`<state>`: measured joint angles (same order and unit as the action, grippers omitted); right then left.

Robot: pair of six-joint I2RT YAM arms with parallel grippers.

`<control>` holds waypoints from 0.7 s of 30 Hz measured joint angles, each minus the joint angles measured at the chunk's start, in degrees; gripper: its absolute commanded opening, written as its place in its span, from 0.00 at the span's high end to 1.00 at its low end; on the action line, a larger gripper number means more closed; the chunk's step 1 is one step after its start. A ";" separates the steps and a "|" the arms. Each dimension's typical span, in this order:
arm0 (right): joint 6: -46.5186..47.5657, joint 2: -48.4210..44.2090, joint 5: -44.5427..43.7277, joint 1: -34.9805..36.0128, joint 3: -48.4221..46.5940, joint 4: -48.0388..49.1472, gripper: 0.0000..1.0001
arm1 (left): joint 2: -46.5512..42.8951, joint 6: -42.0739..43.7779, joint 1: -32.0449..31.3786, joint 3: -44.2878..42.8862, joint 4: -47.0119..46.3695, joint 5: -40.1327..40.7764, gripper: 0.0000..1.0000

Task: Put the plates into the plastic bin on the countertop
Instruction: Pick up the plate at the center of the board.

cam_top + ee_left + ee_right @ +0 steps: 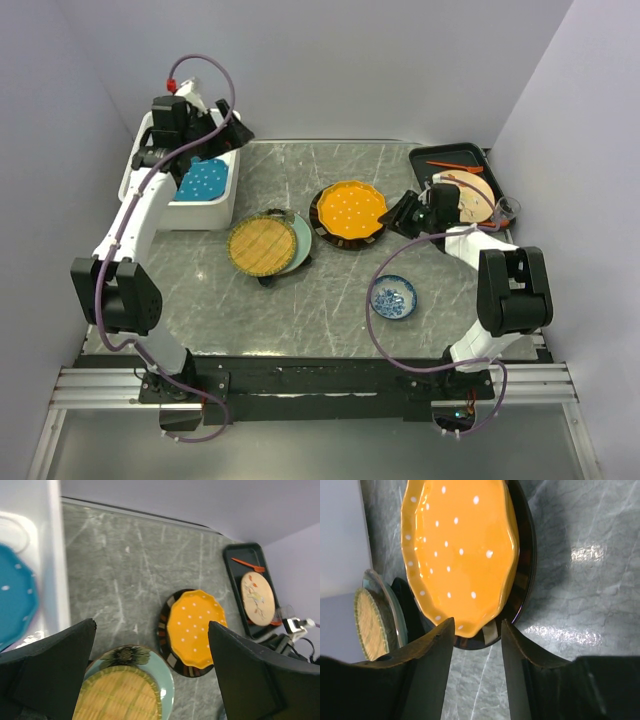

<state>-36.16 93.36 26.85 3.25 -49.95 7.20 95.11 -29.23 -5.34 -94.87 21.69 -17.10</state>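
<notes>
Two stacks of plates lie on the grey marble-look table (330, 310), and each hides most of what is underneath. At the middle, the orange white-dotted plate (352, 208) covers a dark brown plate (317, 222) so that only a striped rim shows. To its left the yellow woven-pattern plate (261, 245) lies on a pale green floral plate (301, 238), of which only a crescent and one flower show. A dark shape (271, 281) peeks out below them, too little of it to identify.

One plate, the teal white-dotted plate (205, 180), already lies inside the white rectangular plastic bin (190, 216) at the table's far left corner. The left arm covers the bin's far end from above, and in the left wrist view this plate is blurred and cut by the frame edge. The left claw (151, 626) hangs over the bin's far right corner, spread wide with nothing between its fingers.

The right claw (477, 622) sits at the right edge of the orange plate, parted to a moderate gap. The plate's wavy edge and the brown rim reach just between its tips, but whether either fingertip touches cannot be told.

Further right, a flat black tray (440, 156) carries a tan round plate (478, 196), partly hidden by the right arm. A small blue-and-white patterned dish (394, 297) stands alone near the front right.
</notes>
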 measured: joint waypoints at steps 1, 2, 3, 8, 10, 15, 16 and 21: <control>-0.04 0.00 -0.57 0.07 -0.11 -0.04 0.52 | 0.00 0.00 -0.59 0.00 -0.35 -0.26 0.01; -0.17 0.09 -0.98 0.13 -0.28 -0.11 0.52 | 0.00 0.02 -1.27 0.07 -1.03 -0.72 0.01; -0.22 0.28 -1.53 0.17 -0.57 -0.11 0.52 | 0.00 0.00 -1.92 0.24 -1.75 -1.16 0.01; -0.24 2.36 -3.98 0.37 -2.21 -0.72 0.53 | 0.15 0.04 -4.09 0.94 -3.04 -3.06 0.01; -0.24 3.34 -4.70 0.39 -2.62 -0.81 0.53 | 0.28 0.04 -4.48 1.05 -3.65 -3.63 0.01; -0.44 4.46 -5.16 0.55 -2.62 -0.87 0.54 | 0.42 0.13 -5.14 1.73 -4.50 -4.48 0.01; -0.44 4.50 -5.18 0.66 -2.62 -0.81 0.54 | 0.46 0.17 -5.31 1.75 -4.48 -4.52 0.01; -0.66 4.61 -5.22 0.94 -2.67 -0.63 0.58 | 1.20 0.72 -6.12 1.75 -4.57 -4.70 0.01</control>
<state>-36.82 97.97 21.63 4.19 -52.62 6.57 96.31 -28.51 -11.46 -93.12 17.12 -21.80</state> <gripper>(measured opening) 0.447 0.993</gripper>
